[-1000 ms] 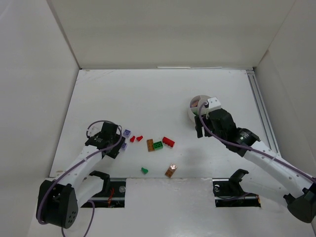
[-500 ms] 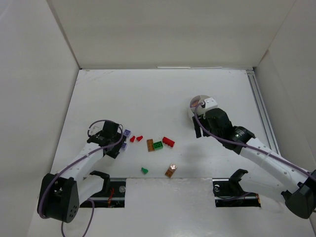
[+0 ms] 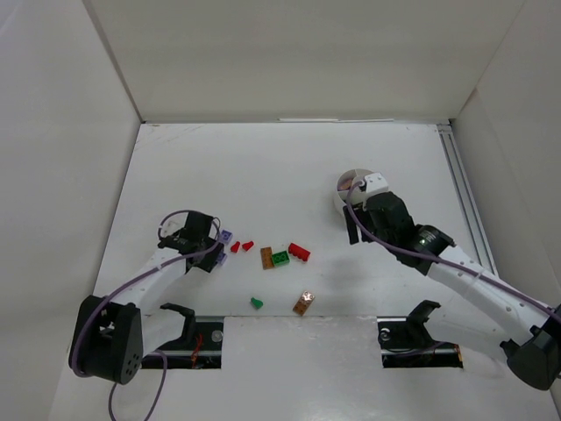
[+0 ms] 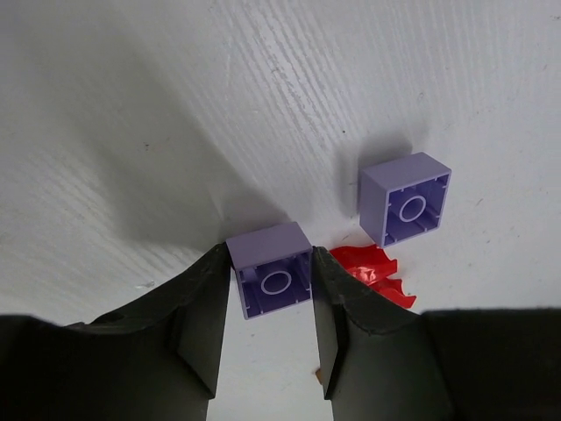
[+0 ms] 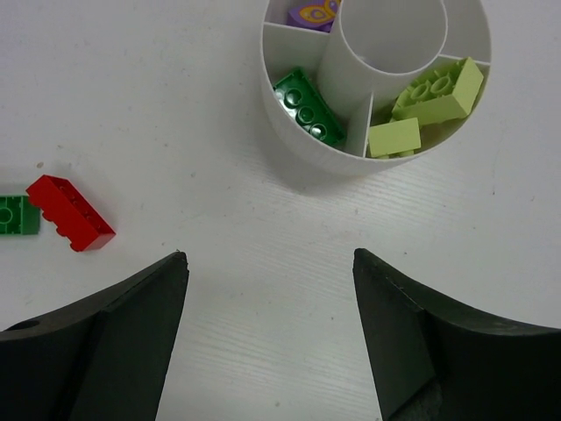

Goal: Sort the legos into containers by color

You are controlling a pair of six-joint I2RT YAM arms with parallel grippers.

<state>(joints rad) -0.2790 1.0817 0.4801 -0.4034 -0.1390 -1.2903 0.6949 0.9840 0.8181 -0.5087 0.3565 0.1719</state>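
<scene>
My left gripper [image 4: 272, 254] is shut on a purple lego [image 4: 272, 281] that rests on the table, one finger pressed to each side. A second purple lego [image 4: 405, 200] lies just beyond it, and a red piece [image 4: 372, 272] to the right. From above, the left gripper [image 3: 216, 253] sits among these at the left. My right gripper [image 5: 270, 255] is open and empty over bare table, just short of the white dish [image 5: 307, 153]. The containers hold a green lego [image 5: 307, 103], pale yellow legos [image 5: 438, 92] and a purple piece [image 5: 314, 13].
Loose legos lie mid-table: a red brick [image 3: 299, 253], a green one [image 3: 280, 258], an orange one [image 3: 266, 258], two small red pieces [image 3: 235, 246], a small green piece [image 3: 257, 303] and a brown brick [image 3: 303, 303]. White walls enclose the table, with a rail [image 3: 463, 193] along the right.
The left gripper has edged forward to the purple legos and its jaws have closed onto one. The right gripper has barely moved, still open.
</scene>
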